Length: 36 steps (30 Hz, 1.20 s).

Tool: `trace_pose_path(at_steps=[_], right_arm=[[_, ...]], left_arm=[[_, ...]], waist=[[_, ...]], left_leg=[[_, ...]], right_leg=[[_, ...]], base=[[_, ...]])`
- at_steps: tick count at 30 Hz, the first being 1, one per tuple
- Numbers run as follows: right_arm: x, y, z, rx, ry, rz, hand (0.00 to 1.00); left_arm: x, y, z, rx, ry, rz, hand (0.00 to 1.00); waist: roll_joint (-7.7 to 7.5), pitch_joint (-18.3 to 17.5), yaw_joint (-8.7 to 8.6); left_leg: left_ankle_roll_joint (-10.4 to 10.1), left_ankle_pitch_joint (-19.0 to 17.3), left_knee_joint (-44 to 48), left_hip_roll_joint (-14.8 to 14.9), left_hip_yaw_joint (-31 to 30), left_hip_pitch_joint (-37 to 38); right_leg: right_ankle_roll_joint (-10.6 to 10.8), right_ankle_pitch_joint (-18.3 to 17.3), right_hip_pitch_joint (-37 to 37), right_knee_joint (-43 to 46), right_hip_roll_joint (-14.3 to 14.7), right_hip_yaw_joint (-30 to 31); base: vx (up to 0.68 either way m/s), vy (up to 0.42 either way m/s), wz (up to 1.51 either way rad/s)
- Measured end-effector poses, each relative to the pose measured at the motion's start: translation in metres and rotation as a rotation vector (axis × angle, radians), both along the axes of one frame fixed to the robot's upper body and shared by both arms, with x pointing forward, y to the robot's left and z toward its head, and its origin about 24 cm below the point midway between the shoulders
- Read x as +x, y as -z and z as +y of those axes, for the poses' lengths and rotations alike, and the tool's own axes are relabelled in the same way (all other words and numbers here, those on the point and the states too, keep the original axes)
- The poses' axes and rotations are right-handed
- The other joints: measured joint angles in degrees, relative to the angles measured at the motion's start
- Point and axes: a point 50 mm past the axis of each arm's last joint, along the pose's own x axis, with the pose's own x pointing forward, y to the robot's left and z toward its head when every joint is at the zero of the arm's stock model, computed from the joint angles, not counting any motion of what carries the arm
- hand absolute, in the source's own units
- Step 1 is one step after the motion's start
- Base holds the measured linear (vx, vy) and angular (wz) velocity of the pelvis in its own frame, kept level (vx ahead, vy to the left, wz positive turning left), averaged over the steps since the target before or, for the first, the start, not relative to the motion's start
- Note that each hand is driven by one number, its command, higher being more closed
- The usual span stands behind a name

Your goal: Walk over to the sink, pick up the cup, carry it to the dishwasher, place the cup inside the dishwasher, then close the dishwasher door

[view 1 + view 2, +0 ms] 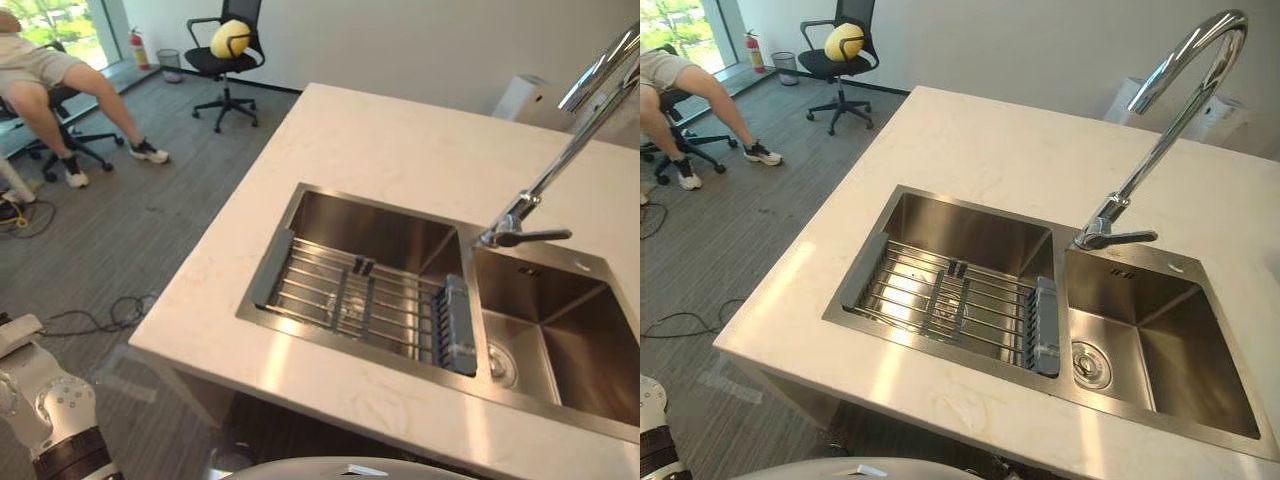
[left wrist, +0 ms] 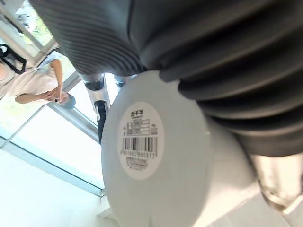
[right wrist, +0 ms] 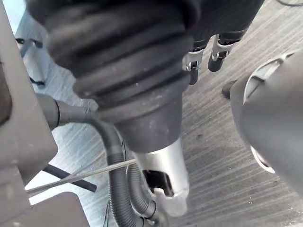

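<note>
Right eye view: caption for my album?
Steel double sink in a pale counter, wire rack in its left basin, curved tap.

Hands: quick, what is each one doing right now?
Left hand: closed on the cup.
Right hand: open, holding nothing.

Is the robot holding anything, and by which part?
Its left hand seems to hold a white cup by its side, the exact grip hidden; the right hand holds nothing.
</note>
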Motion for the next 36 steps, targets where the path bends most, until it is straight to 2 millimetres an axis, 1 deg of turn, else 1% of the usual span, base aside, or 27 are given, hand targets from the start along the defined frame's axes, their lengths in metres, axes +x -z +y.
trace_pose_path(at_steps=[1,2,3,4,5,6,7,9,10,12,13,14,15,17,19,20,21,24,25,26,27,28,30,32,33,34,36], right_arm=[[0.004,-0.002,-0.004,-0.011,-0.005,-0.009,0.0],[0.011,-0.005,-0.014,-0.031,-0.019,-0.029,0.0],[0.013,-0.007,-0.018,-0.042,-0.024,-0.036,0.0],[0.016,-0.011,-0.029,-0.068,-0.04,-0.044,0.0],[0.016,-0.012,-0.033,-0.073,-0.044,-0.044,0.0],[0.015,-0.012,-0.034,-0.071,-0.048,-0.043,0.0],[0.01,-0.011,-0.034,-0.069,-0.062,-0.019,0.0],[-0.008,-0.008,-0.036,-0.063,-0.043,0.03,0.0],[-0.021,-0.007,-0.039,-0.058,-0.003,0.065,0.0],[-0.028,-0.006,-0.039,-0.051,0.015,0.092,0.0],[-0.03,-0.005,-0.038,-0.045,0.022,0.1,0.0],[-0.033,-0.004,-0.037,-0.041,0.018,0.115,0.0],[-0.035,-0.004,-0.037,-0.044,0.011,0.122,0.0],[-0.041,-0.003,-0.036,-0.044,0.012,0.135,0.0],[-0.045,-0.001,-0.033,-0.037,0.012,0.146,0.0],[-0.046,-0.001,-0.032,-0.043,-0.004,0.152,0.0],[-0.046,-0.002,-0.034,-0.057,-0.005,0.15,0.0],[-0.042,0.0,-0.028,-0.048,-0.006,0.139,0.0],[-0.044,0.0,-0.027,-0.047,-0.002,0.145,0.0],[-0.038,0.0,-0.026,-0.055,-0.002,0.142,0.0],[-0.032,0.0,-0.026,-0.065,-0.014,0.136,0.0],[-0.025,-0.001,-0.027,-0.079,-0.034,0.137,0.0],[-0.022,0.0,-0.021,-0.069,-0.042,0.14,0.0],[-0.013,0.003,-0.01,-0.034,-0.009,0.131,0.0],[-0.011,0.004,-0.008,-0.03,-0.003,0.131,0.0],[-0.007,0.003,-0.007,-0.023,-0.003,0.127,0.0],[-0.005,0.003,-0.007,-0.014,0.008,0.125,0.0]], left_arm=[[0.0,0.001,0.0,-0.005,-0.002,0.002,1.0],[0.002,0.003,0.001,-0.017,-0.005,0.01,1.0],[0.004,0.005,0.001,-0.026,-0.005,0.017,1.0],[0.007,0.011,0.001,-0.055,-0.006,0.041,1.0],[0.008,0.016,0.002,-0.069,-0.006,0.057,1.0],[0.009,0.018,0.002,-0.077,-0.007,0.066,1.0],[0.015,0.022,0.002,-0.087,0.01,0.085,1.0],[0.03,0.019,-0.004,-0.067,0.068,0.089,1.0],[0.039,0.013,-0.008,-0.044,0.108,0.085,1.0],[0.044,0.005,-0.007,-0.019,0.118,0.079,1.0],[0.045,0.001,-0.006,-0.011,0.116,0.076,1.0],[0.047,0.0,-0.007,-0.011,0.123,0.078,1.0],[0.049,0.0,-0.008,-0.01,0.132,0.084,1.0],[0.052,0.003,-0.012,-0.013,0.158,0.103,1.0],[0.053,0.005,-0.015,-0.025,0.175,0.113,1.0],[0.051,0.007,-0.019,-0.03,0.187,0.117,1.0],[0.05,0.009,-0.024,-0.034,0.21,0.12,1.0],[0.056,0.01,-0.044,-0.024,0.314,0.155,1.0],[0.056,0.011,-0.047,-0.029,0.323,0.161,1.0],[0.053,0.012,-0.049,-0.039,0.324,0.166,1.0],[0.053,0.012,-0.053,-0.054,0.327,0.168,1.0],[0.057,0.011,-0.061,-0.061,0.354,0.174,1.0],[0.062,0.01,-0.074,-0.066,0.405,0.181,1.0],[0.064,0.009,-0.098,-0.077,0.466,0.177,1.0],[0.063,0.011,-0.101,-0.085,0.468,0.18,1.0],[0.06,0.018,-0.107,-0.122,0.473,0.195,1.0],[0.058,0.027,-0.113,-0.176,0.481,0.216,1.0]], waist=[[0.85,0.5,0.05],[2.46,1.3,0.13],[2.85,1.5,0.15],[4.51,1.9,0.12],[5.21,2.3,-0.14],[5.39,2.5,-0.6],[5.21,3.3,-2.03],[4.85,3.5,-3.7],[5.04,3.4,-3.86],[3.87,3.5,-3.64],[2.71,3.6,-3.5],[1.46,3.4,-3.67],[1.37,3.3,-3.81],[2.5,2.6,-3.97],[3.78,1.9,-4.01],[4.89,1.2,-4.01],[6.67,0.2,-4.14],[6.8,0.0,-5.17],[6.62,-0.1,-5.12],[6.76,-0.2,-4.21],[7.16,-0.4,-3.77],[7.73,-1.0,-3.65],[7.11,-2.1,-4.21],[6.91,-2.2,-4.34],[6.76,-2.3,-4.23],[6.8,-2.3,-3.09],[6.84,-2.3,-2.69]], left_leg=[[-0.5,0.4,-0.1,0.5,-0.4,0.1],[-1.2,1.7,-1.2,1.3,-1.6,0.5],[-1.5,2.9,-2.5,1.5,-2.0,0.9],[-2.1,5.9,-5.5,2.1,-3.0,1.5],[-2.2,7.8,-6.6,2.3,-2.5,1.8],[-2.0,9.4,-7.1,2.5,-1.1,1.8],[-0.8,14.1,-7.6,2.5,5.1,1.1],[0.3,17.9,-8.9,3.0,13.1,0.1],[1.9,16.2,-8.7,3.2,17.3,-1.0],[3.8,14.1,-6.4,2.6,20.1,-1.8],[4.3,13.0,-4.1,2.3,21.2,-2.3],[3.9,10.3,-1.1,2.7,22.2,-2.1],[3.5,9.2,-0.2,3.1,22.2,-1.7],[2.5,7.3,0.6,4.8,22.0,0.1],[2.7,7.5,-0.8,5.5,22.1,1.5],[3.4,10.7,-1.3,5.5,22.2,2.1],[4.7,14.4,-2.3,5.3,22.2,2.0],[5.6,14.3,-8.6,1.6,22.2,2.0],[7.0,13.4,-9.6,0.9,22.8,2.1],[8.9,9.2,-8.0,1.5,28.1,3.0],[8.7,5.5,-5.8,2.6,34.7,4.3],[7.3,4.3,-5.0,2.1,38.1,4.3],[7.5,4.1,-5.1,0.7,37.5,2.7],[8.3,4.9,-11.5,-3.2,34.1,3.6],[8.4,5.8,-13.5,-4.3,33.3,4.2],[8.4,7.1,-17.0,-6.3,32.2,6.1],[8.7,6.9,-17.1,-7.3,30.5,7.0]], right_leg=[[-0.3,-0.2,0.4,-0.1,0.5,-0.4],[-1.3,-0.8,1.0,0.2,1.5,-1.6],[-1.7,-1.2,1.1,0.6,1.8,-2.1],[-2.9,-2.1,1.0,1.4,2.3,-3.3],[-3.6,-3.2,1.4,1.9,2.7,-4.2],[-4.3,-3.7,1.8,2.0,2.8,-4.9],[-5.1,-4.4,3.8,1.8,2.6,-7.9],[-6.1,-5.1,5.5,1.9,2.7,-12.7],[-7.2,-5.3,5.5,2.3,2.2,-15.4],[-8.6,-4.2,4.6,1.7,0.9,-16.7],[-9.0,-3.5,3.8,1.1,-0.4,-17.0],[-9.2,-1.8,3.7,-1.1,-1.9,-17.9],[-9.2,-1.1,3.7,-2.1,-2.2,-18.5],[-8.6,0.7,3.7,-4.8,-2.3,-20.5],[-8.7,0.9,3.6,-5.8,-2.3,-22.1],[-8.3,0.7,3.6,-5.8,-2.2,-22.7],[-5.7,2.0,3.9,-6.3,-1.0,-22.0],[-4.3,3.1,5.3,-8.7,0.6,-20.3],[-3.9,3.4,5.8,-9.4,0.6,-21.3],[-3.3,4.2,7.4,-10.0,0.3,-23.8],[-2.9,4.5,9.0,-10.0,0.1,-25.4],[-1.9,4.5,9.9,-9.4,0.2,-26.1],[-1.5,4.5,9.7,-10.3,0.2,-25.7],[-1.2,5.0,11.1,-11.9,1.2,-24.8],[-1.1,5.1,11.7,-12.1,1.2,-24.9],[-1.1,5.4,13.0,-12.1,1.2,-25.2],[-1.0,5.1,14.5,-9.4,-0.1,-26.5]], base=[[-0.15,-0.157,0.42],[-0.15,-0.131,0.32],[-0.23,-0.193,0.48],[-0.19,-0.155,0.43],[-0.25,-0.161,0.48],[-0.25,-0.097,0.78],[-0.26,-0.089,0.93],[-0.27,-0.076,1.2],[-0.27,-0.059,0.94],[-0.14,-0.049,0.34],[-0.09,-0.095,0.19],[-0.08,-0.08,0.24],[-0.08,-0.06,0.32],[-0.04,0.044,0.48],[-0.01,0.113,0.72],[0.01,0.167,1.0],[0.01,0.17,1.12],[-0.07,0.181,1.7],[-0.07,0.17,1.27],[0.01,0.174,0.93],[0.1,0.228,1.08],[0.09,0.228,1.04],[0.0,0.167,1.09],[-0.05,0.139,1.23],[-0.03,0.078,0.81],[-0.01,0.038,0.49],[0.02,0.013,0.54]])
